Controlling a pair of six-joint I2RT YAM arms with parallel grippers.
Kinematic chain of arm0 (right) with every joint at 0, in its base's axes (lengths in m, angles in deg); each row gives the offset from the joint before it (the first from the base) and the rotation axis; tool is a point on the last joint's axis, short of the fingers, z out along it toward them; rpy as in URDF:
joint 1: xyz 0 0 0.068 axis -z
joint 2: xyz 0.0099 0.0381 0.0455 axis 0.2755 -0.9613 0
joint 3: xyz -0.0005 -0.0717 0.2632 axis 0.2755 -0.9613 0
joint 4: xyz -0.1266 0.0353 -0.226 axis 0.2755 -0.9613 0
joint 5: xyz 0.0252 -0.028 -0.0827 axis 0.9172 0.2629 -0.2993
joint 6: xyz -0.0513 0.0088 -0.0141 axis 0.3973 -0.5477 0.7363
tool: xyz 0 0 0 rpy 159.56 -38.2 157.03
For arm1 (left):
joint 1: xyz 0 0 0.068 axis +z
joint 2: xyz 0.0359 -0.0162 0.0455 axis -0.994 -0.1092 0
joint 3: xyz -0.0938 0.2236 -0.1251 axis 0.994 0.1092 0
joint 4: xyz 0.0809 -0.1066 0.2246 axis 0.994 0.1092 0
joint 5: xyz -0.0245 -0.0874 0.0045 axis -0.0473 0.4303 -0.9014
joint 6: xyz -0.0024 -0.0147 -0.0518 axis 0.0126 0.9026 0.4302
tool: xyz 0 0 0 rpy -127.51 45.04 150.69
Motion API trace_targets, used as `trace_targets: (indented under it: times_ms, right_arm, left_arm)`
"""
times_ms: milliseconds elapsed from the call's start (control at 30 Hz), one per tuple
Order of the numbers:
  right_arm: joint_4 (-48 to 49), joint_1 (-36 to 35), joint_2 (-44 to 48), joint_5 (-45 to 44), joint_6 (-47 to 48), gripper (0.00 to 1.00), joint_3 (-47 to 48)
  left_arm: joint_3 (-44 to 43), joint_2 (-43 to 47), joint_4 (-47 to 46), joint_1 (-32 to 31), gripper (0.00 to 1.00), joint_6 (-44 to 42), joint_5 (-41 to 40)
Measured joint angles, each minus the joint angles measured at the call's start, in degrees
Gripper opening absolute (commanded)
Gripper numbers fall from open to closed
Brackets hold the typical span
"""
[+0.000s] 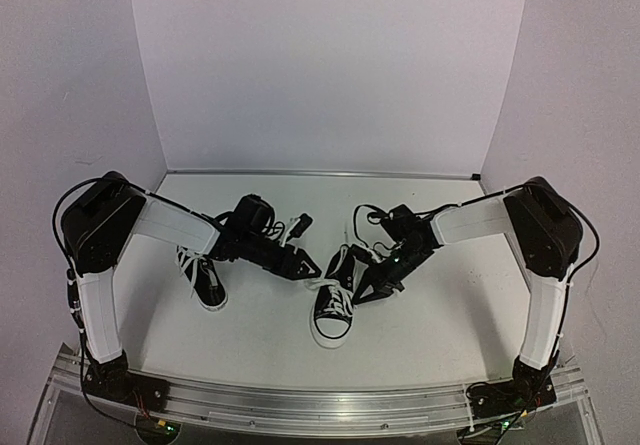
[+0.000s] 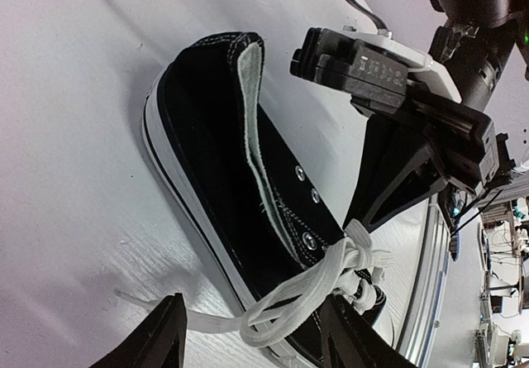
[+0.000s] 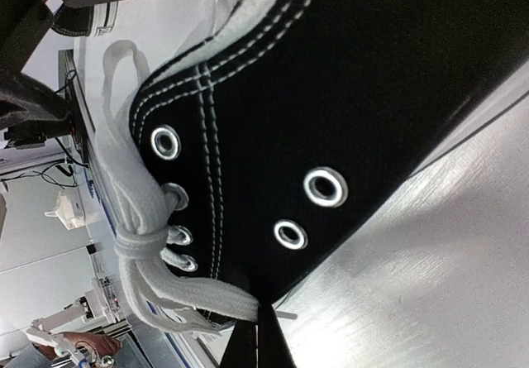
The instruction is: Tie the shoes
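Two black shoes with white laces and soles lie on the white table. One shoe (image 1: 334,307) is in the middle, the other (image 1: 204,281) to the left under my left arm. My left gripper (image 1: 306,265) is open beside the middle shoe (image 2: 248,219). A white lace loop (image 2: 289,312) lies between its fingertips (image 2: 169,331). My right gripper (image 1: 366,289) is on the shoe's other side, shut on a white lace loop (image 3: 198,298) at the shoe's (image 3: 347,95) eyelet side. The laces are knotted (image 2: 357,248) over the tongue.
White walls (image 1: 330,65) close the table at the back and on both sides. An aluminium rail (image 1: 320,405) runs along the near edge between the arm bases. Black cables (image 1: 365,215) hang by my right wrist.
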Motion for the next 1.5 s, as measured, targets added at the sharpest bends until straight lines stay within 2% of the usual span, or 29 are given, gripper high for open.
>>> trace_targets:
  times_ms: [933, 967, 1033, 1067, 1133, 1267, 1500]
  right_arm:
    - [-0.6, 1.8, 5.4, -2.2, -1.4, 0.0, -7.8]
    - [-0.6, 1.8, 5.4, -2.3, -1.5, 0.04, -8.0]
    - [-0.7, 1.8, 5.5, -2.5, -1.8, 0.26, -8.4]
    - [-0.8, 1.9, 5.5, -2.5, -2.2, 0.34, -8.5]
    - [-1.0, 1.9, 5.9, -2.7, -2.8, 0.45, -8.6]
    - [-1.2, 1.9, 8.2, -3.0, -3.8, 0.48, -8.6]
    - [-0.7, 1.6, 12.3, -2.0, -5.7, 0.45, -8.6]
  left_arm:
    - [0.0, 0.0, 1.1, 0.8, 0.51, -2.2, 1.9]
    - [0.0, 0.0, 0.7, 0.8, 0.51, -2.2, 2.2]
    - [0.0, 0.0, 0.1, 0.8, 0.51, -2.2, 3.1]
    - [0.0, 0.0, -0.2, 0.8, 0.51, -2.1, 3.4]
    - [0.0, 0.0, -1.0, 0.8, 0.49, -1.8, 4.7]
    - [0.0, -0.1, -2.2, 0.8, 0.47, -0.8, 6.4]
    - [-1.4, -1.6, -2.9, 0.8, 0.44, 0.5, 7.8]
